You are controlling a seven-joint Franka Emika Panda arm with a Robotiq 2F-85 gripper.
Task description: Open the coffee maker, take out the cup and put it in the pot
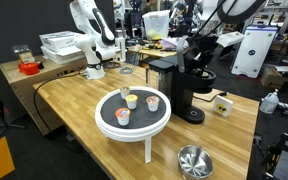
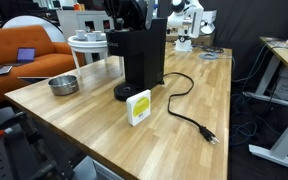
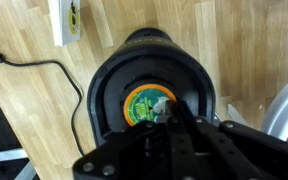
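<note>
The pincer [image 3: 170, 113] hangs over the open brewing chamber, its dark fingertips at the cup's 3 o'clock edge. They are closed on it. The cup [image 3: 144, 103], a small disc with an orange ring and a green centre, sits in the round well of the coffee maker [image 3: 104, 92], which is smooth black plastic. The lid appears to be open; lifting the cup out and delivering it remain. The pot [image 1: 194, 160], shiny rounded steel, seems empty and sits at the machine's 5 o'clock on the pale wood-grain counter [image 1: 79, 100].
</note>
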